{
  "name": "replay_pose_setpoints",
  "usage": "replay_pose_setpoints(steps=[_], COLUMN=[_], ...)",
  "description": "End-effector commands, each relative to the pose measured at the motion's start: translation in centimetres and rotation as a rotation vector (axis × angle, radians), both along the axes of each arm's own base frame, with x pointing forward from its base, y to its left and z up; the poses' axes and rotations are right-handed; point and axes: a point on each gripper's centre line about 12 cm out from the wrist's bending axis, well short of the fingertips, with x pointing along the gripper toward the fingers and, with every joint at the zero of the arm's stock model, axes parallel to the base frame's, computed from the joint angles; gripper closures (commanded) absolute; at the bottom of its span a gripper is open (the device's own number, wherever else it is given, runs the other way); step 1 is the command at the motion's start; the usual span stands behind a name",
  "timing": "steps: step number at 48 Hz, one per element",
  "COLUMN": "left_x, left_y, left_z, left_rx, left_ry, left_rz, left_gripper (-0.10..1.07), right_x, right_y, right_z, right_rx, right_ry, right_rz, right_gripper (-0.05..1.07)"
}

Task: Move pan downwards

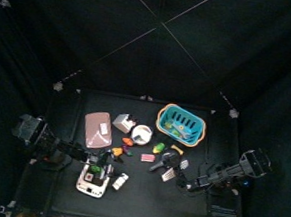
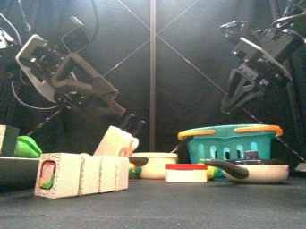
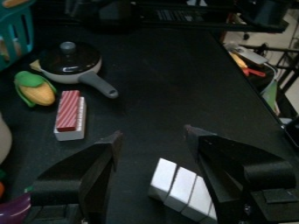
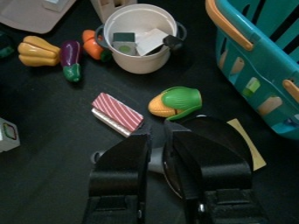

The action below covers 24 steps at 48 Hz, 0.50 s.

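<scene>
The small dark pan point(image 2: 260, 172) sits low on the table at the right, its short handle pointing left. In the left wrist view the pan point(image 3: 68, 61) lies far off, with a knob on top and its handle pointing right, past a red striped block point(image 3: 69, 115). My right gripper point(image 2: 245, 89) hangs open in the air above the pan, holding nothing. In its own view the right gripper point(image 4: 160, 162) covers most of the pan. My left gripper point(image 3: 152, 162) hangs open in the air, over a row of white blocks point(image 3: 183, 187).
Behind the pan stands a teal basket point(image 2: 231, 141). A white pot point(image 4: 138, 37), a green-and-yellow toy point(image 4: 176, 101) and the red striped block point(image 4: 117, 113) lie close by. A pinkish tray point(image 1: 100, 125) is at the back left, and a white block toy point(image 2: 81, 173) at the front left.
</scene>
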Motion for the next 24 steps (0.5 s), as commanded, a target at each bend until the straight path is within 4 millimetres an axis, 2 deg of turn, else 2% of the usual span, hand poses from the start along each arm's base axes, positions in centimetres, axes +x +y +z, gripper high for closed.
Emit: replay_pose_setpoints(steps=[1, 17, 24], left_x=[0.2, -0.1, -0.9], left_y=[0.8, 1.4, 2.1], left_z=[1.1, 1.6, 2.0], left_rx=[-0.02, -0.056, -0.084], left_ry=[-0.039, -0.05, -0.058], left_rz=[0.042, 0.093, 0.141], left_gripper=[0.04, 0.04, 0.04], right_x=[-0.2, 0.0, -0.2], right_y=[-0.5, -1.3, -1.8], right_z=[0.8, 1.6, 3.2], right_rx=[0.003, -0.047, -0.036], right_ry=[-0.029, -0.056, -0.11], right_rz=[-0.009, 0.01, 0.002], right_gripper=[0.4, 0.4, 0.4])
